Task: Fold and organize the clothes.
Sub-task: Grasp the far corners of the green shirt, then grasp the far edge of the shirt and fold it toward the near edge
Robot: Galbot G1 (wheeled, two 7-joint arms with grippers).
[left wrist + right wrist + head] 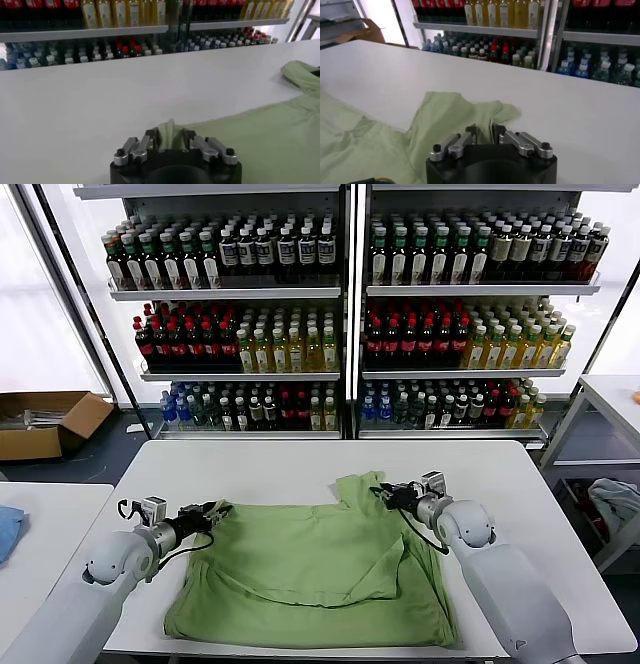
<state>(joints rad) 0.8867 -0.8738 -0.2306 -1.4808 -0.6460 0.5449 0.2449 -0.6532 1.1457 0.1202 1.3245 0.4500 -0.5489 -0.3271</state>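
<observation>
Green cloth fills the middle of the white bench (300, 464): the shirt (310, 569) lies flat, its long side running from one arm to the other. On the left, the left claw (212, 512) is closing on the shirt's far left corner. On the right, the right claw (385, 494) is closing on the far right corner, near a bumpy fold. Both arms are equally near. Nothing blocks a pull toward the near edge. Shelves of bottles (250, 334) stand far behind.
</observation>
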